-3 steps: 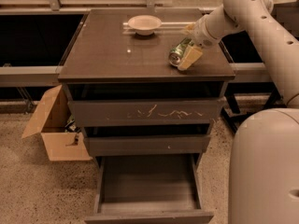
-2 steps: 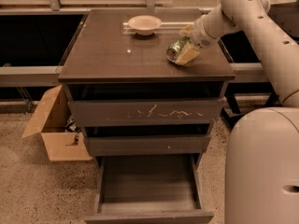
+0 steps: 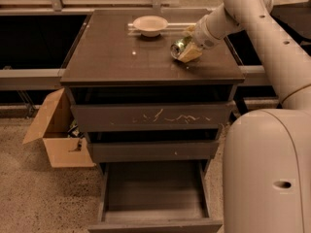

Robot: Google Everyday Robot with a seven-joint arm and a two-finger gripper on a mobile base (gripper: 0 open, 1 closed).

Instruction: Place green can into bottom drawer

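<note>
The green can (image 3: 178,46), green and silver with its shiny end facing left, is at the right side of the cabinet top (image 3: 121,57). My gripper (image 3: 187,48) reaches in from the right and is shut on the can, holding it tilted just above the surface. The bottom drawer (image 3: 154,191) is pulled open below, its flat grey floor bare. It lies well below and in front of the gripper.
A white shallow bowl (image 3: 150,24) sits at the back of the cabinet top. The scratched top drawer (image 3: 150,116) and the middle drawer (image 3: 151,149) are shut. An open cardboard box (image 3: 56,137) stands on the floor at the left. My white base (image 3: 272,174) is at the right.
The gripper with the can has moved slightly left. The drawers and the bowl have not moved.
</note>
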